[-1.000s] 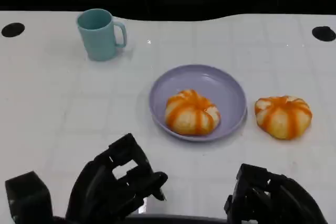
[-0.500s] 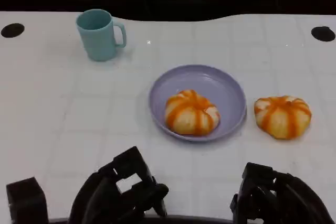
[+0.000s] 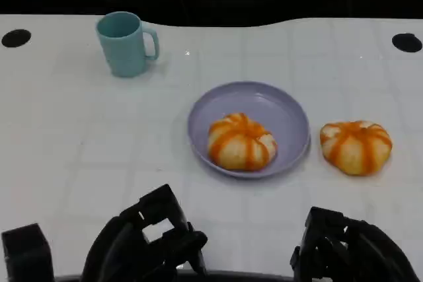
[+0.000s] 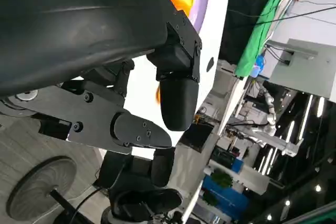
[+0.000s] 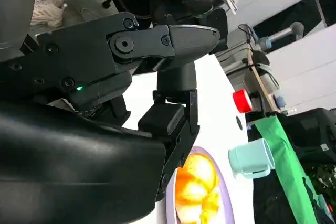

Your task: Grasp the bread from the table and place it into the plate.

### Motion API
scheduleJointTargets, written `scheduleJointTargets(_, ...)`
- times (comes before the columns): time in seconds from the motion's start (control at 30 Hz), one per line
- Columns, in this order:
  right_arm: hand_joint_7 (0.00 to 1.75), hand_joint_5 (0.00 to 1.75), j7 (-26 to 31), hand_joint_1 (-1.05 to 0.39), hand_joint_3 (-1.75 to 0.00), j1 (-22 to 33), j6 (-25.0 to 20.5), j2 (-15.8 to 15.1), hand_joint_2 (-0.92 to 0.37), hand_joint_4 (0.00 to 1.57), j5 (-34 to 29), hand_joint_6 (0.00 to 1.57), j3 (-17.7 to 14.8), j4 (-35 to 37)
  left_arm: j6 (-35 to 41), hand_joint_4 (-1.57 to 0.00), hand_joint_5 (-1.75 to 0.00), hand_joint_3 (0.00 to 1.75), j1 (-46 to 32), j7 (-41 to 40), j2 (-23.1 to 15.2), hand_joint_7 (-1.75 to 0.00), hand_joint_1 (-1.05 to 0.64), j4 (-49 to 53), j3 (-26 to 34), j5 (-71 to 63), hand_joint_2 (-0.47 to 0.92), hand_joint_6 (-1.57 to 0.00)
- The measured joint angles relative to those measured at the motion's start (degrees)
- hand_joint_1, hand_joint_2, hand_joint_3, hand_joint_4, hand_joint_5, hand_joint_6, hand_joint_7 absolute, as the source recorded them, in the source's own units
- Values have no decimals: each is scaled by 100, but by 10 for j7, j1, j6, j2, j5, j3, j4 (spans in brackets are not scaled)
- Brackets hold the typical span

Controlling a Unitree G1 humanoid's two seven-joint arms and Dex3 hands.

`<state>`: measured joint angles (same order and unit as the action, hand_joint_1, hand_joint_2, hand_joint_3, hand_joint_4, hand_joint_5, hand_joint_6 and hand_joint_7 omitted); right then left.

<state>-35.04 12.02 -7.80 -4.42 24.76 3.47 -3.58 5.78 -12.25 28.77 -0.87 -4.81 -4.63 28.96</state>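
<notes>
One bread (image 3: 356, 146) lies on the white table (image 3: 79, 143), ahead of the right hand (image 3: 347, 252) and well apart from it, just beside the plate's right rim. The lavender plate (image 3: 264, 100) sits ahead of both hands, between their lines of reach, and carries a second bread (image 3: 242, 141) on its near half. The right hand holds nothing; whether its fingers are spread or curled cannot be told. The left hand (image 3: 142, 242) hovers above the table's near edge, fingers closed and grasping nothing. A teal mug (image 3: 125, 43) stands upright far ahead of the left hand, handle toward the plate.
</notes>
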Motion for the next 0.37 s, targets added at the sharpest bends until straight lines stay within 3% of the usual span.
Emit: scheduleJointTargets(0.37,136,162,0,-70,-27,-4,0,3,-92,84,0,76,0,5,-1,-73,-175,21,11,14,-3,-175,-18,18,9,-1,80,-57)
